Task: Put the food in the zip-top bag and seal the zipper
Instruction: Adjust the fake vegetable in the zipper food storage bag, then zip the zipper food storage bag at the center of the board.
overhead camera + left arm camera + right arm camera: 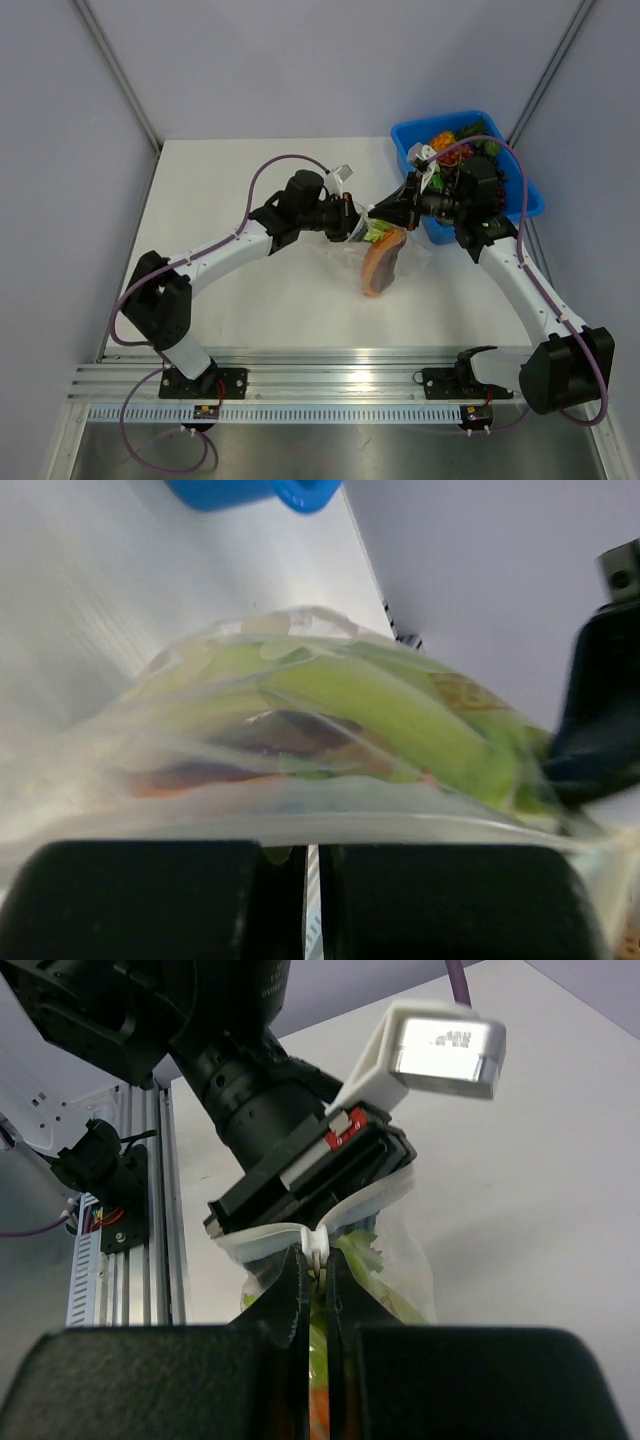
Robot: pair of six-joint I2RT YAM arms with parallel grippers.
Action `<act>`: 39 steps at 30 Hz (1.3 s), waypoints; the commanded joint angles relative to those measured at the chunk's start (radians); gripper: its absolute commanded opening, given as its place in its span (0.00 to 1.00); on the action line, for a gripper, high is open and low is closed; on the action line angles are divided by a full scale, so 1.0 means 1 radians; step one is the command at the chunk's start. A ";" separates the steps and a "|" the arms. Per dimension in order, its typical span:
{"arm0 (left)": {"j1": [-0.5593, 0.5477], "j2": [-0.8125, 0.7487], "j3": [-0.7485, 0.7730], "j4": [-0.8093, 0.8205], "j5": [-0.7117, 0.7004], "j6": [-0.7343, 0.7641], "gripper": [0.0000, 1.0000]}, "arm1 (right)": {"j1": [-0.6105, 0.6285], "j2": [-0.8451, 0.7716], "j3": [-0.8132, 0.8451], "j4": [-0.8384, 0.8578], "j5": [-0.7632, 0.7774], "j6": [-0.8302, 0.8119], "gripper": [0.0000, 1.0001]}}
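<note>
Left gripper (356, 224): jaws closed tight, pinching the mouth edge of the zip-top bag (372, 250) over the middle of the table (250, 290). In the left wrist view the two black fingers (150, 895) press together on the clear rim.

The bag hangs between the two grippers, with its mouth end held up at the far side. Its long axis runs roughly far to near, and the bottom points toward the arm bases. Cannot tell whether the bottom touches the table.

The zipper (262, 1235) runs crosswise as a pale strip between the two pinch points. Cannot tell whether it is pressed shut along its whole length.

The food is inside the bag. The orange and dark red piece (380, 268) lies lengthwise along the bag, slightly curved, with its lower end nearest the bases. The leafy vegetable has its green leaves bunched at the mouth end, lying along the same axis.

Right gripper (386, 216): jaws closed narrow on the same mouth edge, facing the left gripper and just beside it.

The blue bin (440, 122) sits at the table's far right, behind the right arm, with mixed produce in it.
</note>
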 commanded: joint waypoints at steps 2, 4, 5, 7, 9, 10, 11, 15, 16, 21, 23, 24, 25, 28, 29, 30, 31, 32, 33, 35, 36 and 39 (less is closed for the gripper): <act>-0.022 0.040 0.011 0.070 0.035 0.004 0.00 | 0.015 -0.047 -0.006 0.045 -0.020 0.018 0.00; -0.022 0.037 0.013 0.069 0.038 0.011 0.00 | 0.015 -0.049 -0.010 0.030 -0.015 0.010 0.00; -0.022 0.020 0.017 0.069 0.038 0.017 0.00 | 0.015 -0.055 -0.010 -0.008 -0.013 -0.004 0.00; -0.022 0.005 0.034 0.049 0.027 0.047 0.00 | 0.015 -0.060 -0.017 -0.024 -0.009 -0.013 0.00; -0.022 -0.010 0.091 -0.058 -0.006 0.114 0.21 | 0.015 -0.070 -0.026 -0.025 -0.003 -0.016 0.00; -0.022 -0.018 0.106 -0.096 -0.020 0.140 0.34 | 0.015 -0.072 -0.027 -0.024 -0.001 -0.016 0.00; -0.012 -0.062 0.163 -0.231 -0.078 0.237 0.45 | 0.015 -0.081 -0.029 -0.031 0.000 -0.022 0.00; 0.001 -0.111 0.218 -0.356 -0.146 0.339 0.56 | 0.015 -0.089 -0.027 -0.042 -0.003 -0.036 0.00; 0.009 -0.121 0.232 -0.418 -0.163 0.365 0.59 | 0.015 -0.087 -0.027 -0.047 -0.003 -0.044 0.00; 0.057 -0.153 0.289 -0.557 -0.260 0.485 0.59 | 0.015 -0.078 -0.017 -0.056 -0.012 -0.051 0.00; 0.106 -0.182 0.284 -0.560 -0.243 0.499 0.59 | 0.015 -0.077 -0.014 -0.060 -0.020 -0.055 0.00; 0.119 -0.191 0.283 -0.553 -0.234 0.507 0.58 | 0.015 -0.075 -0.013 -0.064 -0.021 -0.056 0.00; 0.136 -0.208 0.284 -0.527 -0.223 0.531 0.58 | 0.015 -0.072 -0.013 -0.062 -0.024 -0.058 0.00; 0.135 -0.242 0.257 -0.398 -0.131 0.574 0.64 | 0.015 -0.069 -0.010 -0.065 -0.032 -0.061 0.00; 0.129 -0.244 0.255 -0.361 -0.100 0.573 0.69 | 0.017 -0.067 -0.007 -0.067 -0.032 -0.061 0.00; 0.120 -0.237 0.258 -0.336 -0.088 0.588 0.73 | 0.015 -0.067 -0.004 -0.071 -0.033 -0.061 0.00; 0.086 -0.230 0.272 -0.329 -0.086 0.646 0.74 | 0.015 -0.064 -0.001 -0.086 -0.033 -0.065 0.00; 0.068 -0.205 0.298 -0.333 -0.088 0.677 0.74 | 0.015 -0.064 0.009 -0.099 -0.033 -0.071 0.00; 0.052 -0.196 0.312 -0.336 -0.076 0.707 0.74 | 0.015 -0.064 0.014 -0.109 -0.033 -0.079 0.00; 0.032 -0.179 0.324 -0.329 -0.002 0.772 0.74 | 0.017 -0.067 0.028 -0.146 -0.036 -0.104 0.00; 0.031 -0.175 0.317 -0.315 0.024 0.783 0.74 | 0.015 -0.069 0.031 -0.152 -0.036 -0.111 0.00; 0.031 -0.164 0.312 -0.278 0.113 0.844 0.72 | 0.015 -0.072 0.040 -0.169 -0.040 -0.127 0.00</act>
